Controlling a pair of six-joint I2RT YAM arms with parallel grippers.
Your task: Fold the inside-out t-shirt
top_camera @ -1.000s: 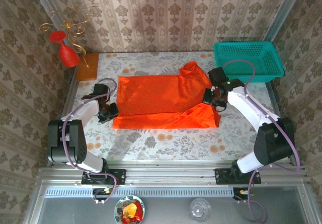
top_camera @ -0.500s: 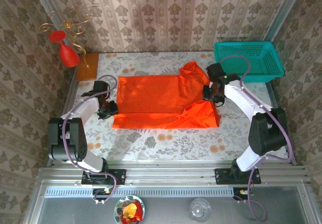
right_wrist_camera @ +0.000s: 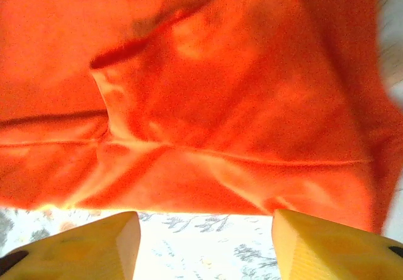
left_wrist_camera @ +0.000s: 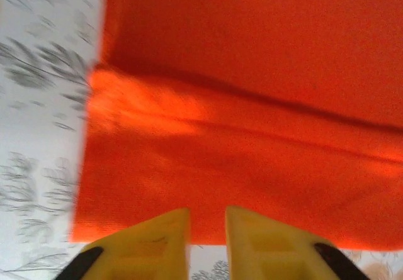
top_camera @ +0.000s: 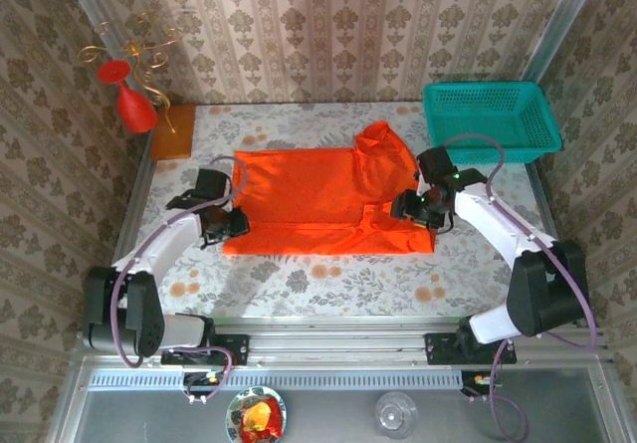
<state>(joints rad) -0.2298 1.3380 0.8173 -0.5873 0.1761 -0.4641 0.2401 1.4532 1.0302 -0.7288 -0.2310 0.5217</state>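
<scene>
The floral-patterned surface (top_camera: 328, 284) is carrying the bright orange t-shirt (top_camera: 318, 199), which is lying spread across its middle as a wide band, with a bunched, raised part at its right end toward the back. The teal basket (top_camera: 483, 87) is sitting at the far right corner, apart from the cloth.

The right gripper (top_camera: 406, 207) is hovering over the t-shirt's right end. In the right wrist view its gripper (right_wrist_camera: 206, 242) is standing wide open, gripping nothing, with the creased cloth just ahead.

The left gripper (top_camera: 237, 226) is sitting at the near left corner of the t-shirt. In the left wrist view its gripper (left_wrist_camera: 208, 229) is showing a narrow gap and holding nothing.
</scene>
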